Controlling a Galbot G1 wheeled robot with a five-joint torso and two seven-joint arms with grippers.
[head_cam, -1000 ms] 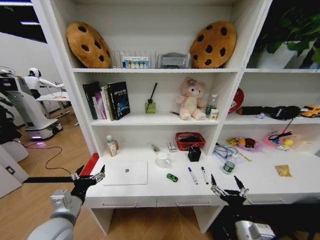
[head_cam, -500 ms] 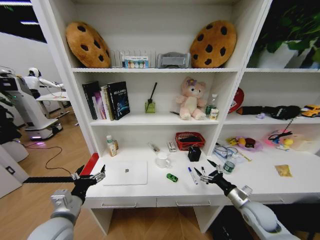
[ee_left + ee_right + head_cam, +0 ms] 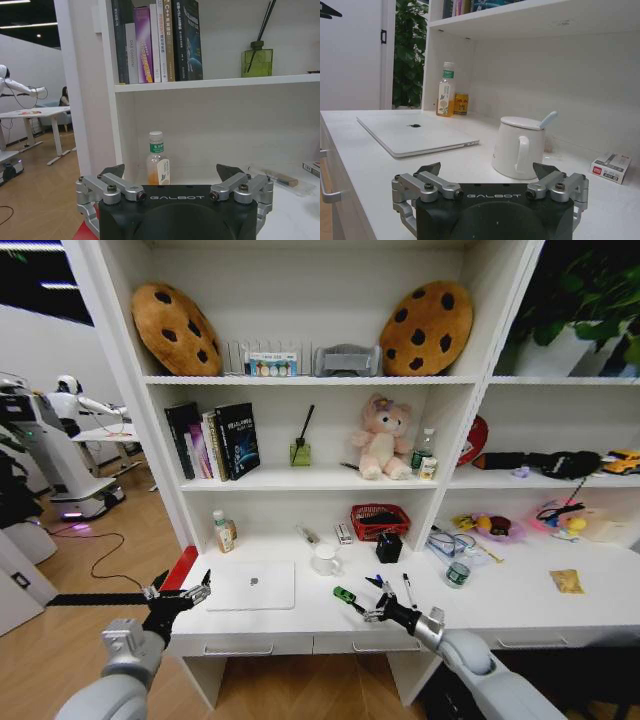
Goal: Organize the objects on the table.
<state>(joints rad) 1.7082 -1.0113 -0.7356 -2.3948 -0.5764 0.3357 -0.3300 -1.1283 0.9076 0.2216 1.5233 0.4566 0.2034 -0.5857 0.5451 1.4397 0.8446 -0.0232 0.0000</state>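
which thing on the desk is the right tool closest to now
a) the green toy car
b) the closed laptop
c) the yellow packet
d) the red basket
a: in the head view the right tool, open, is over the front of the desk beside the green toy car, with the laptop, yellow packet and red basket farther off.

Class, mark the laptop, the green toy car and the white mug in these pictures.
laptop (image 3: 250, 586): head view, middle of its closed lid.
green toy car (image 3: 344, 594): head view, on its roof.
white mug (image 3: 517, 148): right wrist view, on its side wall.
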